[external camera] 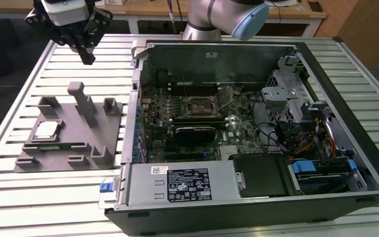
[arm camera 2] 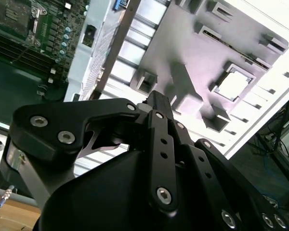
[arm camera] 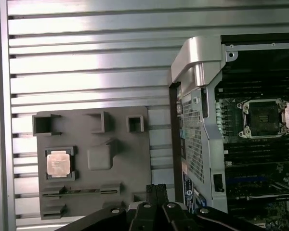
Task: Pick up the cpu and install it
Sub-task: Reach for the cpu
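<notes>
Nearest, a slatted aluminium table [external camera: 57,197] carries an open computer case [external camera: 255,219]. Its power supply bears a black-and-white label [external camera: 189,183] whose print is unreadable from here. Beside the case, on the exterior view's left, a grey fixture [external camera: 64,163] holds the cpu [external camera: 47,129] in a recess. The cpu lies flat, silver plate up, roughly square so no long axis shows, its edges parallel to the fixture's sides. Farther back the gripper [external camera: 87,60] hangs above the table, well apart from the cpu, its fingers seemingly pressed together on nothing. Beyond stands a wooden desk [external camera: 295,12].
</notes>
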`<state>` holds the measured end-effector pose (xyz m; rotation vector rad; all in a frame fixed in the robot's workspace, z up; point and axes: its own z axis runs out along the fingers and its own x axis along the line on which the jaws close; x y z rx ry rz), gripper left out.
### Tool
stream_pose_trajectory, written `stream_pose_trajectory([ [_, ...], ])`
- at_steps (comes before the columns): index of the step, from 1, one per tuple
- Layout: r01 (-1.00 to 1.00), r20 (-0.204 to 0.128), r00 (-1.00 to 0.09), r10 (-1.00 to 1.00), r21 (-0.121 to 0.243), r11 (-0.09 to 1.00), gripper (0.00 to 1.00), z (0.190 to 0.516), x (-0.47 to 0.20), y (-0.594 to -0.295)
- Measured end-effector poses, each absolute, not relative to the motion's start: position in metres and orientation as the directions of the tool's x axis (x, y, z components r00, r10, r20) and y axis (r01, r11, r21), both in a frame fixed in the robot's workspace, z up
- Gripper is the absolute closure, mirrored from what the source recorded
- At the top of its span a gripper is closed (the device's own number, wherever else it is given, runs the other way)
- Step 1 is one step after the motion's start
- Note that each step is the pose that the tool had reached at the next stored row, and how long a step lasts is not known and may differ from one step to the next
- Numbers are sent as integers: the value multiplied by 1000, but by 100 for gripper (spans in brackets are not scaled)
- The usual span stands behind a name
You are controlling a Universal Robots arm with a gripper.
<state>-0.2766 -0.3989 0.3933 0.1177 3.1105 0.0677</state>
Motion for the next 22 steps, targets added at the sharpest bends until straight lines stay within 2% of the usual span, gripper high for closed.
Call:
stream_pose_trajectory([
  [22, 75, -27, -997, 76, 45, 996, 89, 393, -329, -398],
])
